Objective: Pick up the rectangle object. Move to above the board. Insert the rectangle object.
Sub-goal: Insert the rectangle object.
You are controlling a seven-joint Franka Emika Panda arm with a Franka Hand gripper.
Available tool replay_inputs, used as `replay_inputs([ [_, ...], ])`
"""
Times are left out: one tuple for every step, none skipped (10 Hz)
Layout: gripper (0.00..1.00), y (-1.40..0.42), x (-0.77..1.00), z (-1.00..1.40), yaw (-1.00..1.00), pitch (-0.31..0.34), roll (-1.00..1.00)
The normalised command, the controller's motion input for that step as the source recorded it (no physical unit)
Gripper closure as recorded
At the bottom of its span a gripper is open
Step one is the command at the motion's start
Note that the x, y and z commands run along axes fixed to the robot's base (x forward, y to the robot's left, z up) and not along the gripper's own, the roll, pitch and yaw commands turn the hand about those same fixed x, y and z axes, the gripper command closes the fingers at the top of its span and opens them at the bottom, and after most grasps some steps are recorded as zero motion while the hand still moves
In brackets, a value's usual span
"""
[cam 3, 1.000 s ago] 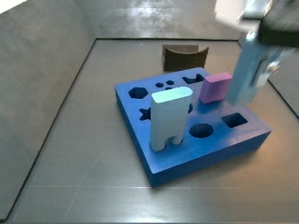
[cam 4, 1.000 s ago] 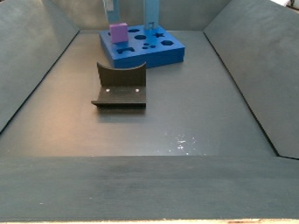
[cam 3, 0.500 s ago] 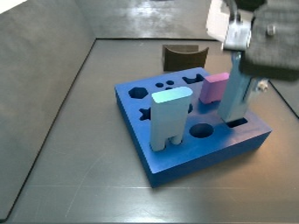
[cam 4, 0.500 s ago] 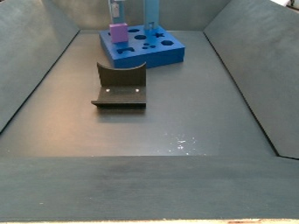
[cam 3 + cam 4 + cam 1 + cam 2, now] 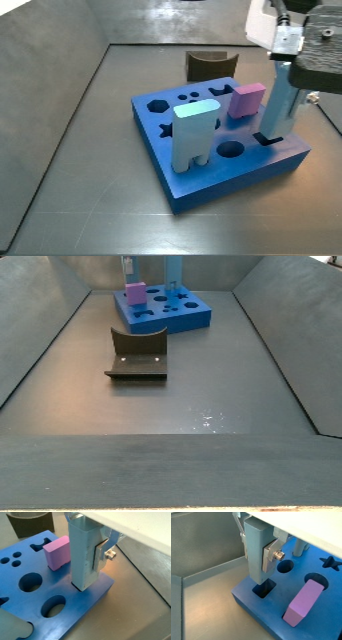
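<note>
Gripper: the gripper (image 5: 90, 554) stood over the near right corner of the board in a side view (image 5: 286, 75), its flat silver plates closed on the middle part of the bar; one finger (image 5: 271, 554) lay flat against the bar's side face, with a bolt head beside it.
Bar: the rectangle object (image 5: 85, 554) was a long, slim, pale sky-blue bar with smooth plain faces, held upright (image 5: 279, 105); its lower end sat at the mouth of a square hole (image 5: 263, 589) near the board's corner, still just above it as far as a wrist view showed.
Board: the board (image 5: 274, 165) was a thick, square, deep-blue slab with a matte top, cut with round holes (image 5: 52, 607), a triangle of small holes and a star-like opening (image 5: 329, 562); it also showed at the far end of the floor in a side view (image 5: 187, 318).
Pink block: a small pink block (image 5: 57, 552) with flat faces stood in a slot just beside the bar (image 5: 302, 603).
Pale block: a wider whitish-blue block (image 5: 195, 133) with a notched foot stood upright on the board's near left part.
Arch piece: a dark-brown arch-shaped piece (image 5: 209, 66) rested on the floor behind the board.
Fixture: the fixture (image 5: 138, 356), a dark L-shaped bracket on a base plate, stood on the grey floor, well apart from the board.
</note>
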Motion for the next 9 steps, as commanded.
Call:
replay_inputs([
  [1.00, -0.05, 0.18, -0.44, -0.05, 0.000, 0.03],
  [1.00, 0.00, 0.12, -0.31, 0.00, 0.000, 0.00],
  [1.00, 0.30, 0.11, 0.00, 0.02, 0.057, -0.41],
  [1.00, 0.25, 0.00, 0.11, 0.06, -0.029, -0.45],
  [1.00, 0.06, 0.00, 0.01, 0.00, -0.023, -0.18],
  [1.00, 0.01, 0.00, 0.00, 0.00, 0.000, -0.02],
  [1.00, 0.25, 0.00, 0.12, 0.03, -0.003, -0.39],
  [1.00, 0.00, 0.00, 0.00, 0.00, 0.003, 0.10],
  [1.00, -0.21, 0.00, 0.11, 0.00, 0.071, 0.82],
])
